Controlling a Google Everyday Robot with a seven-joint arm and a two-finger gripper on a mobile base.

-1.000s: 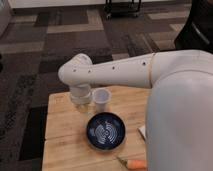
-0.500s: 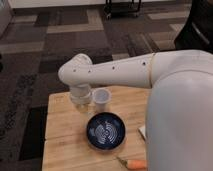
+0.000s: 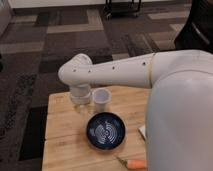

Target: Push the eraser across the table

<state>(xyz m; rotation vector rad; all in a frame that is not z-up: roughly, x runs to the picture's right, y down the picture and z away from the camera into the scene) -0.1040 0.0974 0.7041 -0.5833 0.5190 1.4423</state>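
**ERASER POSITION RELATIVE TO GRIPPER: NOT CONFIRMED**

The eraser shows nowhere in the camera view. It may be under the wrist or behind the arm, which covers the right side of the table. Its direction from the gripper and its long axis therefore cannot be told.

The gripper points down at the table's rear left, close to the surface and just left of the cup. Whether it is open or shut, or has hold of anything, cannot be told.

The bowl sits nearer the front, and the carrot lies at the front edge.

Judgement: locate the eraser before choosing a push direction. The cup and bowl restrict travel to the right and front.
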